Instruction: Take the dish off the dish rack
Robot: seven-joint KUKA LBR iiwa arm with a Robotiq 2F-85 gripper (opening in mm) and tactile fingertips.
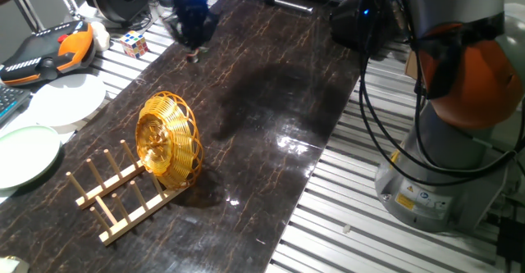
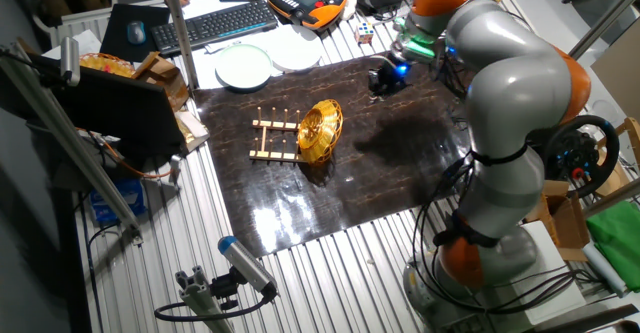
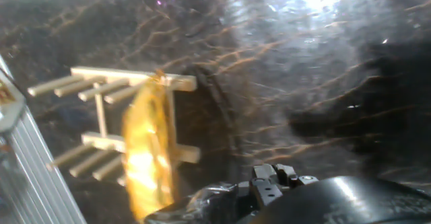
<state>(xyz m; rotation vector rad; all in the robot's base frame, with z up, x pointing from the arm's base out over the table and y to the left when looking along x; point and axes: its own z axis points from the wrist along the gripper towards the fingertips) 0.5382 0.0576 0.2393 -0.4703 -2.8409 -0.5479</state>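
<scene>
Dish [image 1: 169, 138] is standing on edge in the end slot of the rack [image 1: 115, 197], near the middle of the tabletop. Gripper [image 1: 192, 29] is hovering well apart, holding nothing; jaws are shut. Best approaching from above, pinching the top rim, lifting straight up clear of the pegs.

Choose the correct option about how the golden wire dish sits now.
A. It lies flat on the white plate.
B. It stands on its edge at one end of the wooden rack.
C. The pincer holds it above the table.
B: the dish stands upright on edge between the end pegs of the dish rack, far from the pincer.
</scene>
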